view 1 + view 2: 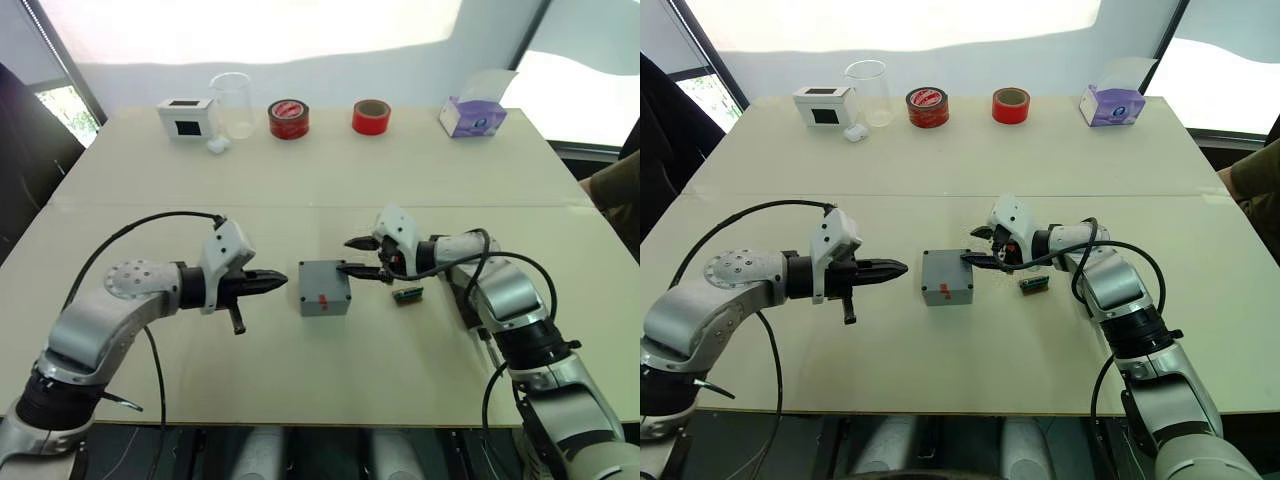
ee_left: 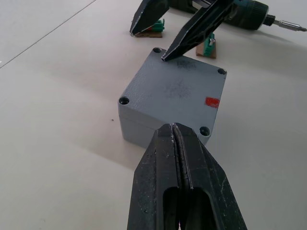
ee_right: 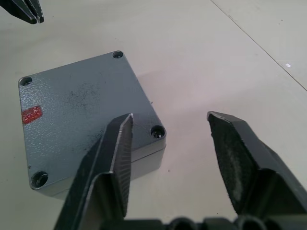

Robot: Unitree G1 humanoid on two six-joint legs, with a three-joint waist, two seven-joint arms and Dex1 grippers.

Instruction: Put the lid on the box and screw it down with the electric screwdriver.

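The grey box (image 1: 323,288) stands at the table's middle with the lid (image 2: 180,88) lying flat on top, corners lined up; a small red mark sits on the lid near the middle of one edge. My left gripper (image 1: 283,280) is shut and empty, its tip pointing at the box from the left, a short gap away. My right gripper (image 1: 345,255) is open at the box's right side, one finger (image 3: 112,148) over the lid's edge, the other off to the side. The electric screwdriver (image 2: 244,12) lies on the table to the right of the box, under my right arm.
A small green connector piece (image 1: 407,295) lies just right of the box. Along the far edge stand a white box with a black window (image 1: 186,117), a clear beaker (image 1: 233,103), two red tape rolls (image 1: 288,119), and a tissue box (image 1: 476,112). A person's arm (image 1: 610,195) shows at the right edge.
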